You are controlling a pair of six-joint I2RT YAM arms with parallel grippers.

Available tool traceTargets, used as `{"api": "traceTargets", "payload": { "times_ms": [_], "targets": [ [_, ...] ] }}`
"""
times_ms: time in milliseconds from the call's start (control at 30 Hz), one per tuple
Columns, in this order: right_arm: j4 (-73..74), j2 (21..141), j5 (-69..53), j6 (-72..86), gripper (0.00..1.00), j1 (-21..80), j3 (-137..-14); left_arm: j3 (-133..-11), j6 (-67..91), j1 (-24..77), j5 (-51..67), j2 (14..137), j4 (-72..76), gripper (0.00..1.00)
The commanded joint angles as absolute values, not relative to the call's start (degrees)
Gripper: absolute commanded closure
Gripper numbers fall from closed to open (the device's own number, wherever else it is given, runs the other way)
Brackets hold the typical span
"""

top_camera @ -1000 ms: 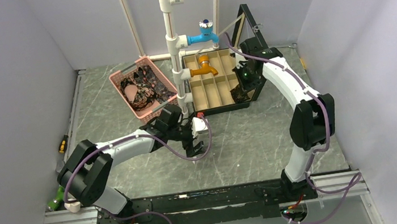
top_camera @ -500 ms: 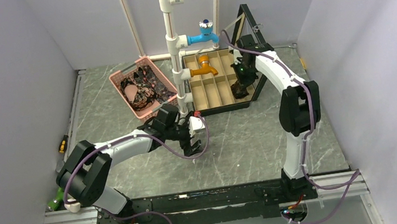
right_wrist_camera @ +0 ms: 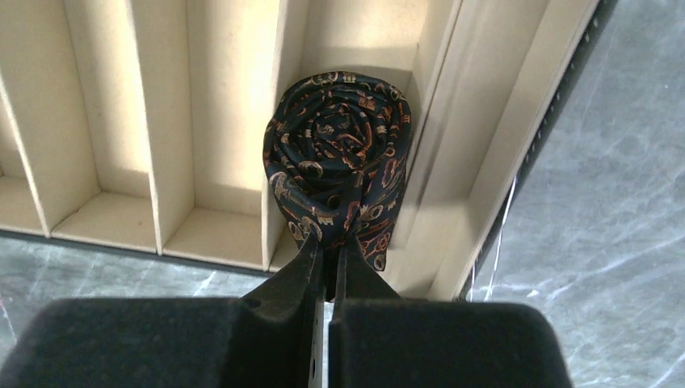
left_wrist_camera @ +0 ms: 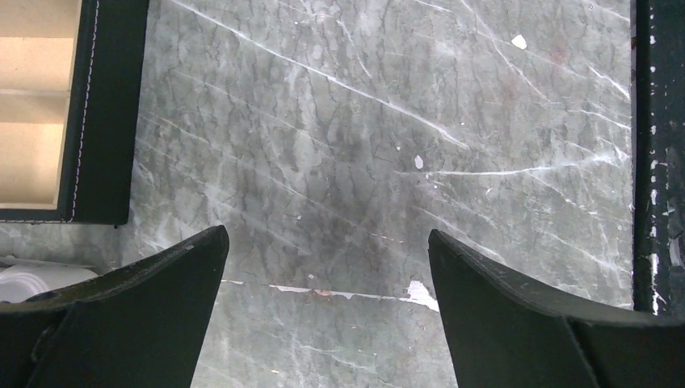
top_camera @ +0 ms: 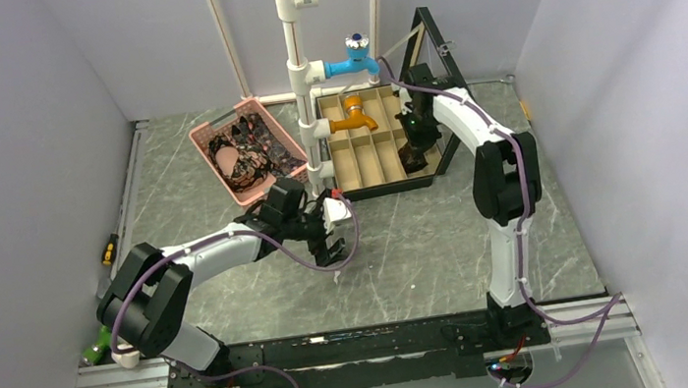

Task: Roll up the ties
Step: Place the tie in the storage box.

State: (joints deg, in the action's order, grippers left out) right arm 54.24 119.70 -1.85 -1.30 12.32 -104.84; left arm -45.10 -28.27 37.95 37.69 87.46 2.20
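Observation:
A rolled dark tie (right_wrist_camera: pixel 339 162) with small orange and red figures sits in the near right compartment of the tan divided box (right_wrist_camera: pixel 174 121). My right gripper (right_wrist_camera: pixel 327 242) is shut on the roll's near edge, pinching its fabric between the fingertips. From above, the same gripper (top_camera: pixel 414 149) reaches down into the box (top_camera: pixel 374 187). More patterned ties (top_camera: pixel 251 151) lie heaped in the pink mesh basket (top_camera: pixel 204 130). My left gripper (top_camera: pixel 332 247) hangs open over bare marble just in front of the box. In its wrist view the left gripper (left_wrist_camera: pixel 327 242) holds nothing.
A white pipe stand (top_camera: pixel 299 81) with a blue tap (top_camera: pixel 353 57) and an orange tap (top_camera: pixel 353 117) rises between basket and box. The box lid (top_camera: pixel 431 45) stands open at the right side. Grey walls close in three sides. A black rail (left_wrist_camera: pixel 658 153) runs along the near edge.
The right arm's elbow has swung left and back while its gripper stays at the box's near right compartment. The left gripper has drifted slightly back toward the pipe stand, still open.

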Motion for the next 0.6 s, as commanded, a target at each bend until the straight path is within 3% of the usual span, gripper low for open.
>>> {"api": "traceTargets", "payload": {
  "times_ms": [0,333,500,567],
  "targets": [
    [53.4,124.1,1.0,-1.1,1.00,11.9,-108.9,-45.2,-28.9,37.3,39.3,86.2,2.8,0.01],
    [53.6,130.0,0.3,-1.3,1.00,12.0,-113.8,-45.7,-29.5,35.6,39.3,86.6,1.5,0.00],
    [54.1,130.8,0.4,-1.4,0.80,12.0,-116.6,-46.1,-29.6,34.9,38.7,87.4,1.8,0.01],
    [54.3,130.3,0.6,-1.6,0.77,12.1,-117.4,-46.4,-29.6,34.8,38.8,87.6,2.1,0.01]
  ]
}}
